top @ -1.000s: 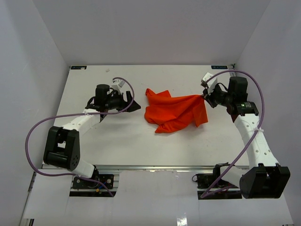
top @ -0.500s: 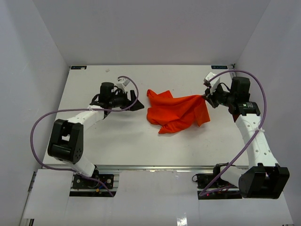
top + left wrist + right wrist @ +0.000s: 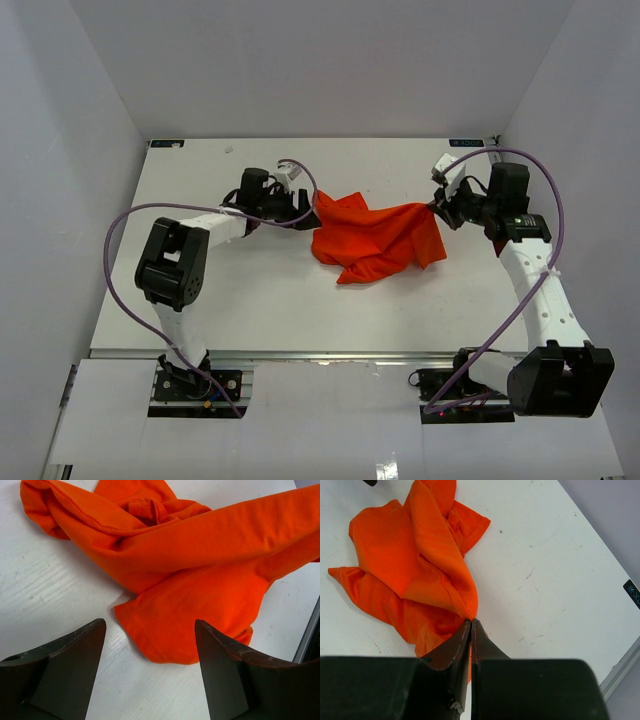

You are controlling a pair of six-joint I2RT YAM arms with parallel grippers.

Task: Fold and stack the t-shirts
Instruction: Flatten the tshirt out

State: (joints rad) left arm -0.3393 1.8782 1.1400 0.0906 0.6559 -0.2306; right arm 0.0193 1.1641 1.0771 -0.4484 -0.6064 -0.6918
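The orange-red t-shirt (image 3: 375,238) lies crumpled on the white table, right of centre. My right gripper (image 3: 436,205) is shut on its right corner and holds that corner well off the table; the pinched cloth shows at my fingertips in the right wrist view (image 3: 471,621), with the t-shirt (image 3: 415,565) spread beyond them. My left gripper (image 3: 312,216) is open at the shirt's left edge, low over the table. In the left wrist view (image 3: 150,630) a hemmed edge of the t-shirt (image 3: 200,565) lies just ahead, between the two fingers (image 3: 75,655), untouched.
The white table (image 3: 240,290) is boxed in by grey walls on the left, back and right. Its near edge (image 3: 300,352) meets a metal rail by the arm bases. Purple cables loop from both arms.
My left arm has reached right across the table, bringing its open gripper up to the shirt's left edge. The right gripper has stayed shut on the right corner, nearly still.
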